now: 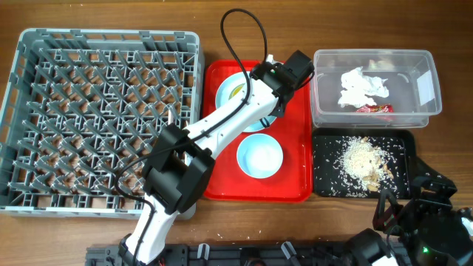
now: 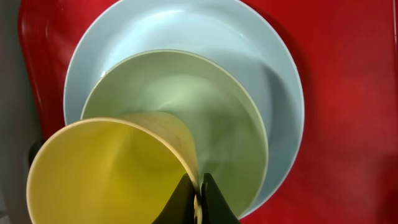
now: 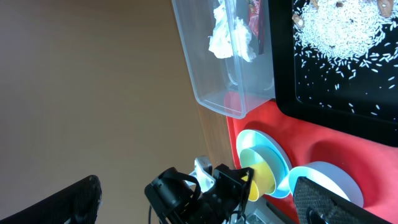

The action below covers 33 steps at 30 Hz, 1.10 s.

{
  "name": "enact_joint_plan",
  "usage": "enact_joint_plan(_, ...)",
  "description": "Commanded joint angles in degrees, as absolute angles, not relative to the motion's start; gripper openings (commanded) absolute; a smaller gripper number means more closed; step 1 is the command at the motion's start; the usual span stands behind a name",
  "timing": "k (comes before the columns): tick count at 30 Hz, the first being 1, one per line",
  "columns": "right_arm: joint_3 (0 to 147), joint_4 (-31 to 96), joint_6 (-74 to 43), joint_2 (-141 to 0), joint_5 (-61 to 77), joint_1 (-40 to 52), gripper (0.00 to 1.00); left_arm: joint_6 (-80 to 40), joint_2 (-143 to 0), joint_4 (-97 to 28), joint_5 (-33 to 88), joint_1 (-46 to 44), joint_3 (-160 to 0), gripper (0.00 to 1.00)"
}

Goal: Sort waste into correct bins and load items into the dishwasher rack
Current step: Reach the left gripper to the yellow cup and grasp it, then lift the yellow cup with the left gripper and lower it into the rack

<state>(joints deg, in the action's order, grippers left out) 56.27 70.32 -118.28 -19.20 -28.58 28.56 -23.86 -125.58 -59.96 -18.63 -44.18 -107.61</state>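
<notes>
One grey dishwasher rack, at the left end of the wooden surface.
One red serving tray, just beside the rack, carrying the crockery.
One clear tub, right rear, holding a crumpled white napkin and a red-and-silver foil wrapper.
One black tray, in front of the tub, strewn with rice-like scraps.
One light blue plate, at the rear of the red tray, with a small bowl seated in it. The bowl reads greenish in the left wrist view, possibly tinted.
One light blue bowl, at the front of the red tray, apart from the plate.
One yellow-green cup, tilted over the nested bowl.
Left gripper, clenched on the cup's rim.
Right gripper, front right, near the black tray, fingers spread wide, holding nothing.
</notes>
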Motion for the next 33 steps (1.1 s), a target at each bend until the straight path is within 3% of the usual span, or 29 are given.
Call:
enact_joint_plan(1, 56.1, 70.4, -118.7, -18.6, -29.4, 28.5, 1.00, -23.5, -126.5, -60.0, -21.1, -43.6, -106.8, 0.04)
enact_joint_plan(5, 56.1, 70.4, -118.7, -18.6, -29.4, 28.5, 1.00, -22.9, -124.4, -60.8, -21.1, -43.5, -107.3, 0.04)
enact_joint_plan(9, 56.1, 70.4, -118.7, -18.6, -29.4, 28.5, 1.00, -22.9, -113.7, -62.7, -15.5, -43.0, -110.5, 0.04)
enact_joint_plan(14, 56.1, 70.4, -118.7, -18.6, -29.4, 28.5, 1.00, -24.7, -103.0, -63.3, 6.8, -33.8, -111.0, 0.04)
enact_joint_plan(19, 56.1, 70.4, -118.7, -18.6, -29.4, 28.5, 1.00, -19.9, -104.7, -67.3, 42.5, -14.0, -110.9, 0.04)
enact_joint_plan(22, 56.1, 70.4, -118.7, -18.6, -29.4, 28.5, 1.00, -13.4, -106.6, -70.7, 58.0, -5.7, -110.6, 0.04)
enact_joint_plan(26, 56.1, 70.4, -118.7, -18.6, -29.4, 28.5, 1.00, -10.7, -107.7, -72.3, 59.6, 0.5, -110.6, 0.04)
enact_joint_plan(33, 56.1, 70.4, -118.7, -18.6, -29.4, 28.5, 1.00, -9.2, -115.3, -71.3, 58.9, 1.7, -110.5, 0.04)
